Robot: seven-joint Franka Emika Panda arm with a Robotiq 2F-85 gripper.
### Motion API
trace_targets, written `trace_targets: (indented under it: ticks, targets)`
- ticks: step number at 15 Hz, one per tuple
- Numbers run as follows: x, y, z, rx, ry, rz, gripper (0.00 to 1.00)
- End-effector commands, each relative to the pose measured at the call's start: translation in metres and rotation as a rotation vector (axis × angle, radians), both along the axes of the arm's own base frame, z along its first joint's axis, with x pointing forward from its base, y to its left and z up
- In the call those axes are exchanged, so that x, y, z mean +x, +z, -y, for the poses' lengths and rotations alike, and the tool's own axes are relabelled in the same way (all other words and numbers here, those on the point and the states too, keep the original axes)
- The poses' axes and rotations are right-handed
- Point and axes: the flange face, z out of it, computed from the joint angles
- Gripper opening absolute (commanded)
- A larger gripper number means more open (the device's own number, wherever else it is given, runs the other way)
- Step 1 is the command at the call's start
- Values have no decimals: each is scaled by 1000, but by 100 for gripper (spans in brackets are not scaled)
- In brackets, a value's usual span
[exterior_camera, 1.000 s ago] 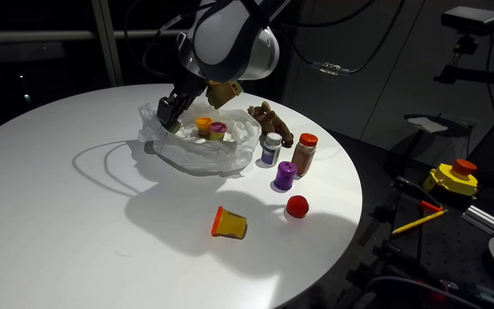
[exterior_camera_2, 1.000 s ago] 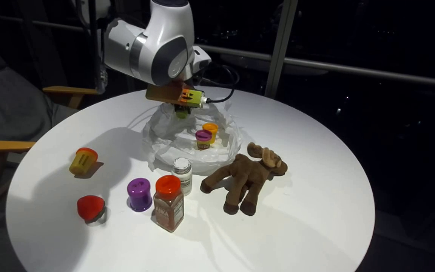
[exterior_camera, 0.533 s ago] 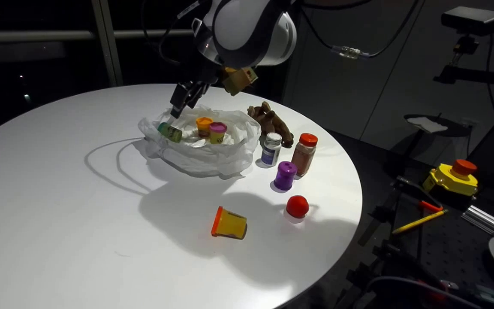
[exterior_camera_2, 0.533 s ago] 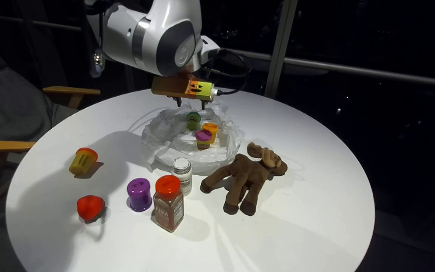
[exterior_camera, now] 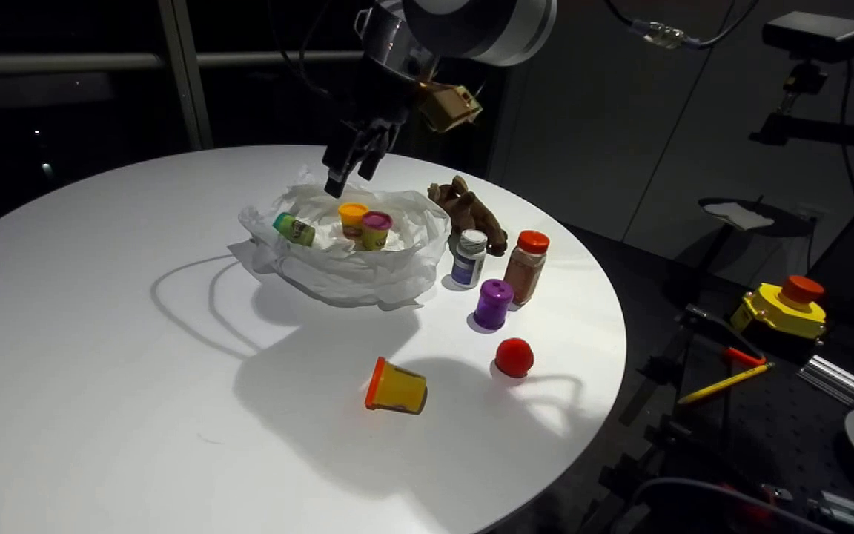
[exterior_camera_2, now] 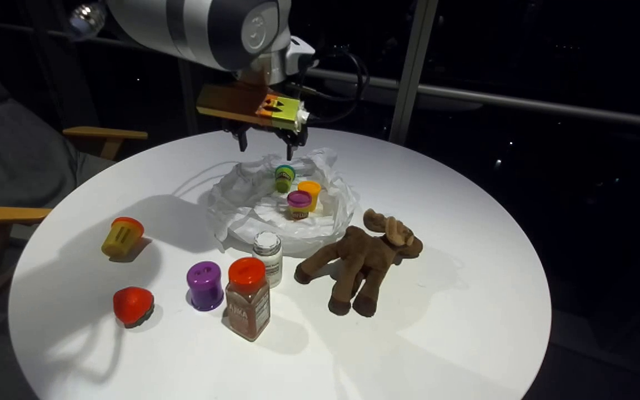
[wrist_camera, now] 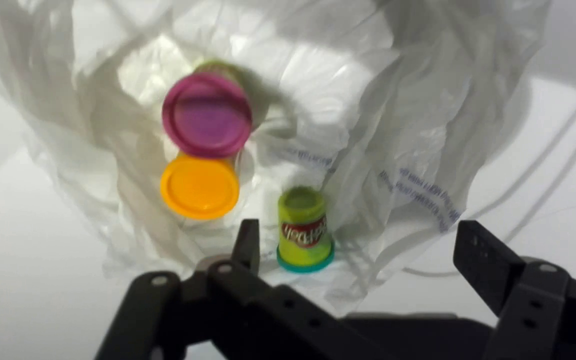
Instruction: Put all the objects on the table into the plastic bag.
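Observation:
My gripper [exterior_camera_2: 266,151] hangs above the wrinkled white plastic bag [exterior_camera: 353,278], its jaws wide apart with nothing between them. Inside the bag a green-yellow can [wrist_camera: 304,232] lies tilted against the film, beside an orange-lidded cup [wrist_camera: 200,187] and a purple-lidded cup [wrist_camera: 207,115]. Outside it, on the white table [exterior_camera: 138,386], a yellow cup with orange lid [exterior_camera: 401,389] rests on its side. A red piece [exterior_camera_2: 132,305], a purple cup [exterior_camera_2: 206,286], a red-capped brown bottle [exterior_camera_2: 249,300], a white bottle [exterior_camera_2: 268,255] and the brown toy animal [exterior_camera_2: 364,258] also stay there.
The white bottle and toy animal stand close to the bag's side. Off the table are a yellow and red device [exterior_camera: 783,308] and a pencil [exterior_camera: 723,382]. A chair [exterior_camera_2: 14,166] sits beside the table's edge in an exterior view.
The gripper has opened and let go of the green-yellow can, which now lies in the bag. The arm has risen up and away from the bag.

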Motion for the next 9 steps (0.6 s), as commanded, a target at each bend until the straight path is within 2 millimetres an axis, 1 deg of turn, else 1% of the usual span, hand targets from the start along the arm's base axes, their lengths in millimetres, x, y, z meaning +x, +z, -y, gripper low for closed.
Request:
trace_targets:
  ticks: [1,4,6,8,9]
  targets:
    - [-41,28,-23,-45,-114,-165,100]
    - [-64,37,-61,-92,-202,-325,100]
    - [-75,38,-86,-109,-249,-442,100]
    - [-82,25,-104,-121,-248,-485,100]
    - [-85,15,-109,-133,-237,-510,100]
